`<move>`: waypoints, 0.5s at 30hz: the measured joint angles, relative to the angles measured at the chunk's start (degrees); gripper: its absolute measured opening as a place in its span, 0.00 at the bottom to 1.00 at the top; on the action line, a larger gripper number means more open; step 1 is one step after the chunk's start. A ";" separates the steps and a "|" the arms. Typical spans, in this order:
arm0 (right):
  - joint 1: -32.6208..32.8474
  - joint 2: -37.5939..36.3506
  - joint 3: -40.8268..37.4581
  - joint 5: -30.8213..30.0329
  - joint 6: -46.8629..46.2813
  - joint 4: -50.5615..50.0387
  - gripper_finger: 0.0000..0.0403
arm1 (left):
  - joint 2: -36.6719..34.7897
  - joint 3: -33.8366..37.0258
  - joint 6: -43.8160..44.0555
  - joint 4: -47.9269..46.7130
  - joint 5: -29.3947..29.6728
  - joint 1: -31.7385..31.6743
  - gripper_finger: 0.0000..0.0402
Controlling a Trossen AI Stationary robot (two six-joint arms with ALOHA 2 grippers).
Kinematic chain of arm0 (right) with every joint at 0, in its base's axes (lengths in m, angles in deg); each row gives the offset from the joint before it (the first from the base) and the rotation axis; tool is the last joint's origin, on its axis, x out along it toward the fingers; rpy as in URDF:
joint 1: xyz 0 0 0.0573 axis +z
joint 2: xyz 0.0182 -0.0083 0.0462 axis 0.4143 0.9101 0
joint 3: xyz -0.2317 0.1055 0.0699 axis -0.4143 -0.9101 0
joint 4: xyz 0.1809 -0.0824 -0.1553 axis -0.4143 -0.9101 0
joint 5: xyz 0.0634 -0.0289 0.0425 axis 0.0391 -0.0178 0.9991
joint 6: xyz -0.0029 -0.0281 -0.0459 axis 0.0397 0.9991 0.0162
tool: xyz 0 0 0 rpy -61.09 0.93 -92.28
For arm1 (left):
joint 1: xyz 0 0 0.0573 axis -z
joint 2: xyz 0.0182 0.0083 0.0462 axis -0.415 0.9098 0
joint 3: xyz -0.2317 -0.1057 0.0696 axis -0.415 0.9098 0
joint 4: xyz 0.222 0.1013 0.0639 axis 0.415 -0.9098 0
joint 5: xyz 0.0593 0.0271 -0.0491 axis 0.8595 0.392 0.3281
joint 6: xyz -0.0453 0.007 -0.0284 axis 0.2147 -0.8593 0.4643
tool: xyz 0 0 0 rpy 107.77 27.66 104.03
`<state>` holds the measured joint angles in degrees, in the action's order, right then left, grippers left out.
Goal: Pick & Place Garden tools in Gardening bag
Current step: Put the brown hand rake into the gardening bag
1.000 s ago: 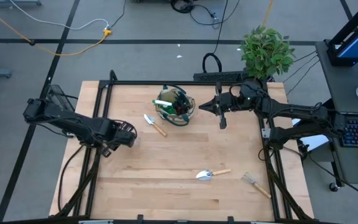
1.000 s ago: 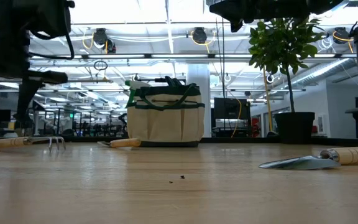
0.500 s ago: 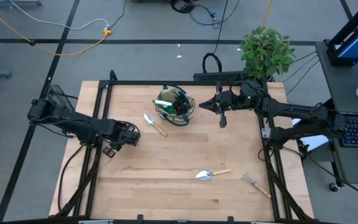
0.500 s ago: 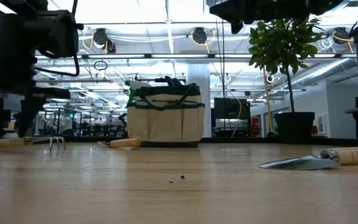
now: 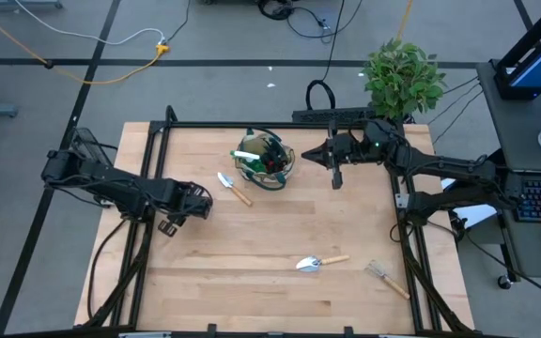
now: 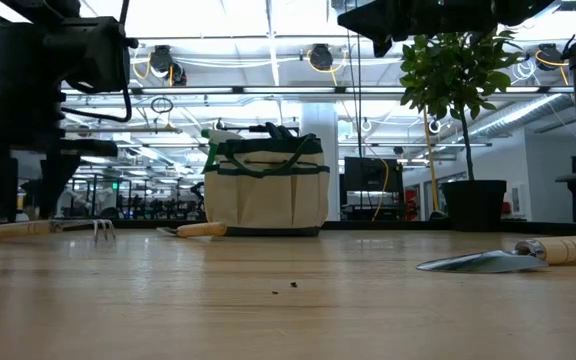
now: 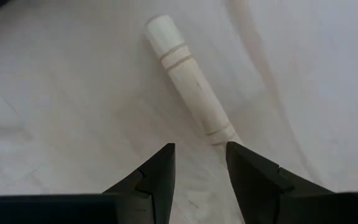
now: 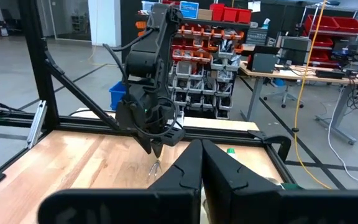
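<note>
The beige gardening bag (image 5: 264,160) with green trim stands at the table's far middle with tools in it. My left gripper (image 7: 201,168) points down, open. Its fingers stand either side of the metal end of a small rake's wooden handle (image 7: 188,93). In the low view the rake (image 6: 38,229) lies flat under it, and the right wrist view shows its tines (image 8: 156,168). One trowel (image 5: 234,188) lies beside the bag and another (image 5: 319,263) near the front. A second rake (image 5: 388,279) lies front right. My right gripper (image 5: 317,160) hovers shut, right of the bag. My left gripper comes from above, pointing down, with its fingers (image 7: 160,174) across the rake just past the handle's ringed end (image 7: 219,132). I cannot tell whether they touch it. The rake lies flat on the table.
A potted green plant (image 5: 402,75) stands at the far right corner, behind my right arm. A black frame (image 5: 252,124) runs along the table's edges. Bare wood lies between the bag and the front trowel.
My left gripper has come down over the rake and gone a little toward the table's right, then kept still, its gap unchanged. The rake has slid slightly toward the table's right.
</note>
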<state>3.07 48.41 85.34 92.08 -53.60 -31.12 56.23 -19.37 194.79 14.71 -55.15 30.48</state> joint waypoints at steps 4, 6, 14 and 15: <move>0.00 -0.02 0.00 0.00 0.00 -0.04 0.00 | 0.02 -0.01 0.44 0.61 0.17 0.00 0.37; 0.00 -0.02 0.00 0.00 0.00 -0.07 0.00 | 0.04 -0.01 0.46 1.55 0.19 0.00 0.37; -0.07 -0.02 0.00 -0.02 0.09 -0.07 0.00 | 0.02 -0.10 1.16 1.86 0.61 0.00 0.37; -0.07 -0.02 0.00 -0.02 0.12 -0.17 0.00 | 0.02 -0.11 1.29 1.86 0.61 0.00 0.37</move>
<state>3.00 48.39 85.34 92.05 -53.48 -31.28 56.25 -19.48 196.08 16.56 -54.54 30.48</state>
